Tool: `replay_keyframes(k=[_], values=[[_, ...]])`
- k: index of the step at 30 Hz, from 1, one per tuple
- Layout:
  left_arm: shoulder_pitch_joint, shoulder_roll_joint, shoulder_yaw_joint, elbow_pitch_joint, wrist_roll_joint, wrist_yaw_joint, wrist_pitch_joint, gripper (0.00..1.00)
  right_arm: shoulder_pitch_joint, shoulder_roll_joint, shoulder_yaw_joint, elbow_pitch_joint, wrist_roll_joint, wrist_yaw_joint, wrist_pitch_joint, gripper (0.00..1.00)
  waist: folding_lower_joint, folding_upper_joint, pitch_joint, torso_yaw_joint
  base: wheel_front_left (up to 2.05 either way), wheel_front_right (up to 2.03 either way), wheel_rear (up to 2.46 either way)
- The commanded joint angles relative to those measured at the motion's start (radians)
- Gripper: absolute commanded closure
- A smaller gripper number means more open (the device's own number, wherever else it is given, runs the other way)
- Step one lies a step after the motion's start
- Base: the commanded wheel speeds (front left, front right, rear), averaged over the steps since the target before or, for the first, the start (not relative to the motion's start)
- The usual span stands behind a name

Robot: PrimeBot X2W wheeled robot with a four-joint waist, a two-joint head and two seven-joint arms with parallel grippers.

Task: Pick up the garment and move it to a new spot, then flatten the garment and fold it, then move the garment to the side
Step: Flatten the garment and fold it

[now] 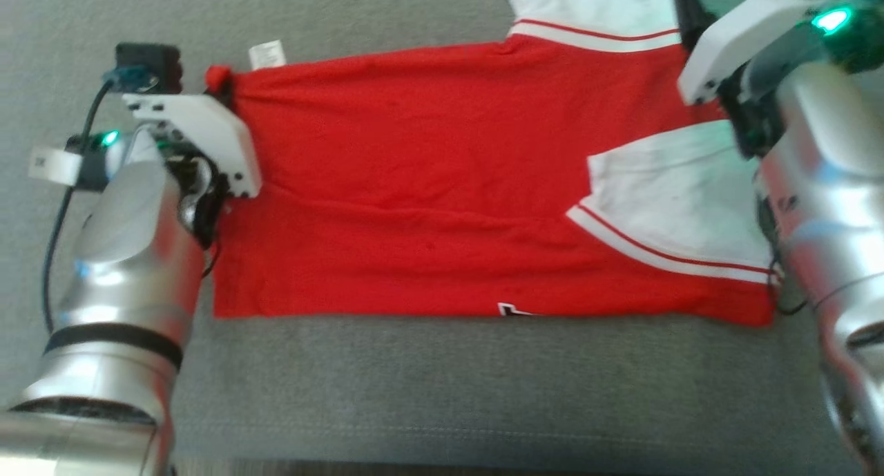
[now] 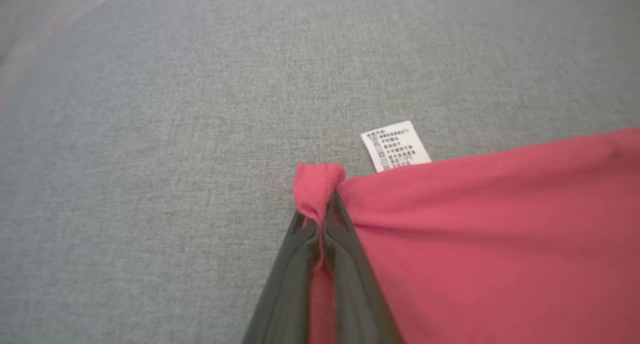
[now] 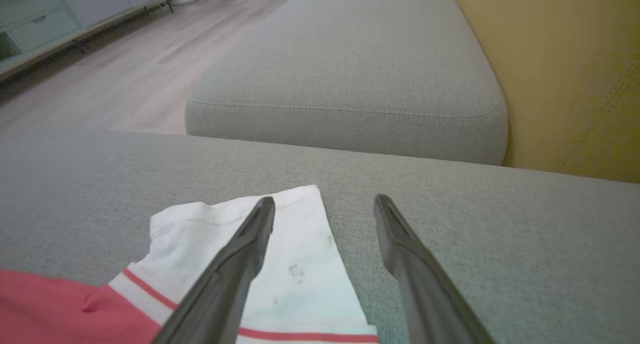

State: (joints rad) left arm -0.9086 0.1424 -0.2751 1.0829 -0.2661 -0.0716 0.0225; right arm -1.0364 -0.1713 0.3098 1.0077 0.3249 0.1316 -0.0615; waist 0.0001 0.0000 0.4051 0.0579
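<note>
The garment (image 1: 428,179) is a red shirt with white sleeves trimmed in red stripes, spread flat across a grey cushion. My left gripper (image 2: 322,211) is shut on a bunched corner of the garment (image 2: 475,234), close to a white care label (image 2: 395,145). In the head view that pinched corner (image 1: 219,81) sits at the garment's far left edge, just beyond my left wrist. My right gripper (image 3: 325,204) stands open above the edge of a white sleeve (image 3: 295,269), one finger over the cloth, the other over bare cushion.
The grey cushion (image 1: 442,386) runs wide in front of the garment. A second grey cushion (image 3: 350,69) lies beyond, against a yellow backrest (image 3: 575,74). Wooden floor (image 3: 125,69) and pale cabinets (image 3: 45,19) lie off the cushion's side.
</note>
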Motion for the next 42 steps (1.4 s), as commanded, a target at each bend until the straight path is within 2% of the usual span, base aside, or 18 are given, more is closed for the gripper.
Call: replay_keyframes(k=[1, 14, 19, 20, 21, 22, 26, 32, 36, 42], values=[[-0.043, 0.017, 0.017, -0.027, -0.006, -0.007, -0.025, 1.00, -0.052, -0.002, 0.001, 0.008, -0.021, -0.001, 0.015, 0.00, -0.0001, 0.0000, 0.028, 0.040, 0.00, 0.00, 0.00], [-0.119, -0.080, -0.048, -0.020, -0.028, -0.030, -0.126, 1.00, -0.241, -0.069, -0.065, 0.244, -0.140, -0.001, 0.097, 0.00, -0.0001, 0.0000, 0.102, 0.185, 0.00, 0.00, 0.00], [-0.133, -0.089, -0.074, -0.007, -0.047, -0.033, -0.146, 1.00, -0.249, -0.077, -0.103, 0.268, -0.167, -0.001, 0.136, 0.00, -0.0001, 0.0000, 0.113, 0.205, 0.00, 0.00, 0.00], [-0.136, -0.090, -0.077, -0.005, -0.051, -0.034, -0.150, 1.00, -0.249, -0.075, -0.105, 0.270, -0.173, -0.001, 0.143, 0.18, -0.0001, 0.0000, 0.115, 0.206, 0.00, 0.00, 0.00], [-0.138, -0.090, -0.081, -0.002, -0.055, -0.033, -0.154, 1.00, -0.249, -0.071, -0.106, 0.272, -0.177, -0.001, 0.151, 0.52, -0.0001, 0.0000, 0.115, 0.205, 0.00, 0.00, 0.00], [-0.140, -0.091, -0.084, 0.000, -0.058, -0.032, -0.160, 1.00, -0.249, -0.070, -0.112, 0.273, -0.177, -0.001, 0.153, 1.00, -0.0001, 0.0000, 0.116, 0.204, 0.00, 0.00, 0.00], [-0.151, -0.091, -0.091, 0.002, -0.066, -0.023, -0.188, 1.00, -0.260, -0.081, -0.129, 0.274, -0.184, -0.001, 0.121, 1.00, -0.0001, 0.0000, 0.115, 0.197, 0.00, 0.00, 0.00], [-0.182, -0.089, -0.080, -0.016, -0.078, 0.015, -0.259, 1.00, -0.297, -0.111, -0.183, 0.256, -0.220, -0.001, -0.047, 1.00, -0.0001, 0.0000, 0.107, 0.166, 0.00, 0.00, 0.00], [-0.187, -0.068, -0.059, -0.048, -0.078, 0.039, -0.280, 1.00, -0.312, -0.120, -0.219, 0.249, -0.246, -0.001, -0.140, 1.00, -0.0001, 0.0000, 0.095, 0.134, 0.00, 0.00, 0.00], [-0.133, -0.034, -0.030, -0.102, -0.074, 0.060, -0.284, 1.00, -0.283, -0.067, -0.224, 0.216, -0.235, -0.001, -0.190, 1.00, -0.0001, 0.0000, 0.073, 0.073, 0.00, 0.00, 0.00]])
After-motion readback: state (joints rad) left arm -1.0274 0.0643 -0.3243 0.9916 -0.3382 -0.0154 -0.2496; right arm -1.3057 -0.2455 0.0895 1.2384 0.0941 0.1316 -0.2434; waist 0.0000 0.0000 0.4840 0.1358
